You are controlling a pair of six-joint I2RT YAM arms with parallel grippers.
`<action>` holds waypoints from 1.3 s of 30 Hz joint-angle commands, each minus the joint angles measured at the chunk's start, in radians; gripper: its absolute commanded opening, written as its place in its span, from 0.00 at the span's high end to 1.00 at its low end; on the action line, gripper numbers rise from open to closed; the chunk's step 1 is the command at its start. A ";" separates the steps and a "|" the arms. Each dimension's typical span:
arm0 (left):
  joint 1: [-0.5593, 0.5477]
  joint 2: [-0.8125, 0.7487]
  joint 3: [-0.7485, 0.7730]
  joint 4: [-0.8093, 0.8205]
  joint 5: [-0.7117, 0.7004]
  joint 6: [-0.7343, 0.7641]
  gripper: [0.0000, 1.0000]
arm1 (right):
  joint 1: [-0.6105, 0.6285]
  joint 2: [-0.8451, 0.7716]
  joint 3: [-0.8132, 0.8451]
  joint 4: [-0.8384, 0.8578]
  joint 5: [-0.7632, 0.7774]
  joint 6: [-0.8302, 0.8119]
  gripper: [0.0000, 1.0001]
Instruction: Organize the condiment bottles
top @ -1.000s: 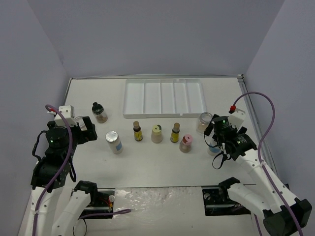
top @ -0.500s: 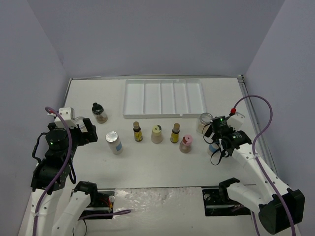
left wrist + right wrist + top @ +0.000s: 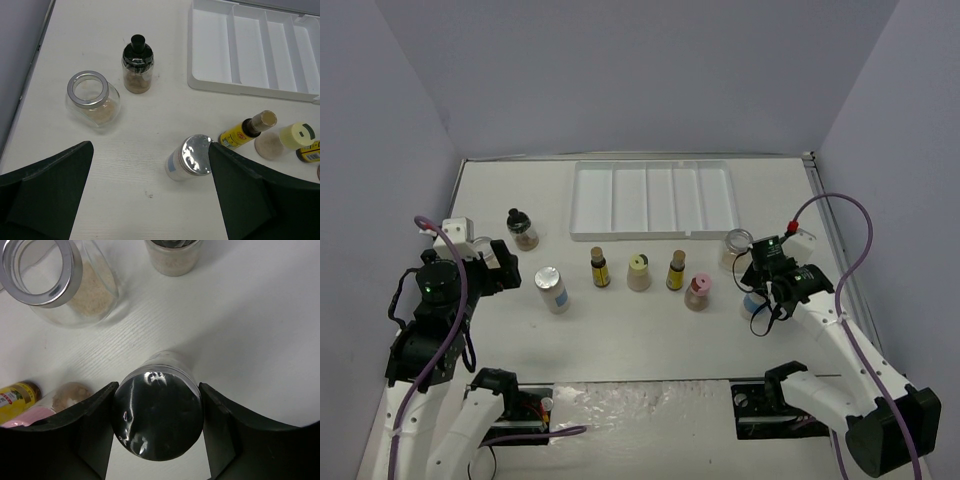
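**Right tool** (image 3: 158, 389): clenched on the right blue-labelled bottle (image 3: 158, 415), with one finger against each side of its shiny cap. The bottle stands upright at the right side of the tabletop (image 3: 650, 335). It is on the near side of the right clear jar (image 3: 735, 247), which holds tan powder.

**Left tool** (image 3: 150, 150): released, jaws wide apart and grasping nothing, hovering over the left side of the tabletop.
- The wrist view shows the left clear jar (image 3: 93, 98) at far left, silver-rimmed and holding tan powder.
- The black-capped bottle (image 3: 136, 64) stands upright just to the right of that jar and farther off.
- The left blue-labelled bottle (image 3: 188, 157) sits just beside the right finger.

**Middle row**, left to right in the overhead view:
- first amber bottle (image 3: 600, 268)
- yellow-capped bottle (image 3: 638, 272)
- second amber bottle (image 3: 676, 270)
- pink-capped bottle (image 3: 697, 292), set a little nearer than the others

These four are upright and apart from one another.

**White divided tray** (image 3: 620, 200): lies at the far centre. All the bottles listed stand on the tabletop on its near side, outside its compartments.
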 commanded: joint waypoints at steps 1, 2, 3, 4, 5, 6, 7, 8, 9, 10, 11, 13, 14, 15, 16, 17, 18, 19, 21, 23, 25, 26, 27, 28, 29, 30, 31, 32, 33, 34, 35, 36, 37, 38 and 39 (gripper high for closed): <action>-0.001 0.027 0.030 0.080 0.023 -0.016 0.03 | 0.008 -0.019 0.158 -0.043 -0.020 -0.059 1.00; -0.001 0.030 0.031 0.081 0.024 -0.016 0.03 | 0.010 -0.016 0.193 -0.059 -0.033 -0.081 1.00; -0.001 0.032 0.033 0.081 0.024 -0.016 0.03 | 0.009 -0.012 0.228 -0.072 -0.051 -0.116 1.00; -0.001 0.033 0.034 0.082 0.025 -0.016 0.03 | 0.009 -0.005 0.260 -0.090 -0.070 -0.142 1.00; -0.001 0.033 0.034 0.084 0.025 -0.016 0.03 | 0.010 0.000 0.291 -0.101 -0.088 -0.151 1.00; -0.001 0.034 0.035 0.083 0.025 -0.017 0.03 | 0.010 0.007 0.332 -0.109 -0.104 -0.162 1.00; -0.001 0.036 0.036 0.082 0.026 -0.018 0.03 | 0.011 0.020 0.385 -0.125 -0.124 -0.185 1.00; -0.001 0.037 0.037 0.081 0.026 -0.019 0.03 | 0.011 0.033 0.438 -0.142 -0.143 -0.207 1.00; -0.001 0.040 0.038 0.081 0.027 -0.019 0.03 | 0.011 0.043 0.488 -0.155 -0.158 -0.228 1.00; -0.001 0.042 0.039 0.081 0.027 -0.020 0.03 | 0.010 0.051 0.528 -0.156 -0.162 -0.246 1.00; -0.001 0.043 0.038 0.085 0.027 -0.021 0.03 | 0.011 0.082 0.571 -0.161 -0.167 -0.275 1.00; -0.001 0.048 0.035 0.094 0.027 -0.021 0.03 | 0.010 0.142 0.672 -0.156 -0.167 -0.317 1.00; -0.001 0.053 0.034 0.098 0.028 -0.018 0.03 | 0.009 0.176 0.720 -0.152 -0.162 -0.340 1.00; -0.001 0.058 0.034 0.100 0.028 -0.016 0.03 | 0.008 0.214 0.769 -0.145 -0.158 -0.361 1.00; -0.001 0.062 0.034 0.100 0.027 -0.015 0.03 | 0.005 0.264 0.821 -0.131 -0.156 -0.379 1.00; -0.002 0.066 0.034 0.099 0.026 -0.014 0.03 | 0.002 0.313 0.873 -0.117 -0.154 -0.397 1.00; -0.002 0.069 0.033 0.100 0.025 -0.013 0.03 | -0.004 0.363 0.926 -0.105 -0.158 -0.414 1.00; -0.002 0.070 0.032 0.101 0.023 -0.011 0.03 | -0.012 0.412 0.980 -0.093 -0.165 -0.431 1.00; -0.004 0.071 0.025 0.107 0.021 -0.007 0.03 | -0.038 0.528 1.065 -0.058 -0.195 -0.472 1.00; -0.004 0.072 0.017 0.112 0.017 -0.004 0.03 | -0.060 0.618 1.206 -0.041 -0.216 -0.501 1.00; -0.004 0.072 0.002 0.121 0.015 0.000 0.03 | -0.091 0.737 1.318 -0.031 -0.251 -0.526 1.00; -0.004 0.072 -0.009 0.128 0.016 0.001 0.03 | -0.099 0.796 1.360 -0.026 -0.262 -0.536 1.00; -0.004 0.071 -0.022 0.138 0.015 0.004 0.03 | -0.101 0.846 1.410 -0.006 -0.261 -0.546 1.00; -0.003 0.069 -0.039 0.150 0.012 0.007 0.03 | -0.104 0.903 1.461 0.038 -0.260 -0.566 1.00; -0.002 0.066 -0.050 0.156 0.004 0.007 0.03 | -0.105 0.947 1.491 0.071 -0.261 -0.578 1.00; -0.002 0.064 -0.055 0.157 0.002 0.006 0.03 | -0.107 0.986 1.518 0.096 -0.271 -0.590 1.00; -0.002 0.063 -0.059 0.156 0.001 0.005 0.03 | -0.110 1.024 1.545 0.119 -0.282 -0.601 1.00; -0.001 0.062 -0.061 0.155 0.004 0.004 0.03 | -0.115 1.065 1.574 0.134 -0.287 -0.611 1.00; -0.001 0.061 -0.064 0.155 0.007 0.006 0.03 | -0.121 1.104 1.603 0.148 -0.292 -0.619 1.00; -0.001 0.059 -0.067 0.157 0.010 0.011 0.03 | -0.126 1.141 1.630 0.162 -0.296 -0.626 1.00; -0.001 0.057 -0.066 0.156 0.004 0.018 0.03 | -0.135 1.171 1.648 0.171 -0.306 -0.632 1.00; -0.001 0.056 -0.066 0.153 0.001 0.021 0.03 | -0.139 1.203 1.656 0.194 -0.316 -0.637 1.00; 0.000 0.055 -0.066 0.151 -0.003 0.024 0.03 | -0.142 1.231 1.659 0.221 -0.324 -0.642 1.00; 0.000 0.052 -0.068 0.151 -0.005 0.025 0.03 | -0.144 1.244 1.644 0.254 -0.324 -0.646 1.00; 0.001 0.050 -0.070 0.151 -0.007 0.026 0.03 | -0.145 1.258 1.629 0.287 -0.324 -0.649 1.00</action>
